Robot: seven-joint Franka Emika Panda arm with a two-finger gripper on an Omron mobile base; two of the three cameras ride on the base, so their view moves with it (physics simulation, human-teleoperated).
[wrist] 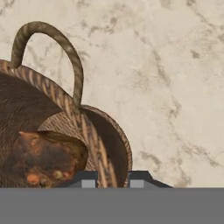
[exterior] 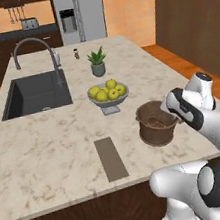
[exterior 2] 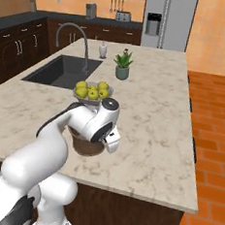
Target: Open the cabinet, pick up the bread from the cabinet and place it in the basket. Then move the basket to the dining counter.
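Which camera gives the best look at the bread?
The hand view: the bread lies large and close inside the basket. The left base view shows a small speck of it; in the right base view the arm hides it.

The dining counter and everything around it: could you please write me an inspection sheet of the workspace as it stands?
Surface: dining counter, beige marble, dark sink and faucet.
Job's things: basket upright on it, near the front edge; bread inside.
Clutter: bowl of yellow fruit, potted plant, small bottle, dark strip.
Hand: hand at the basket's rim, fingers astride the wall.
Cables: nothing seen.
Surroundings: fridge, dark cabinets, orange floor.
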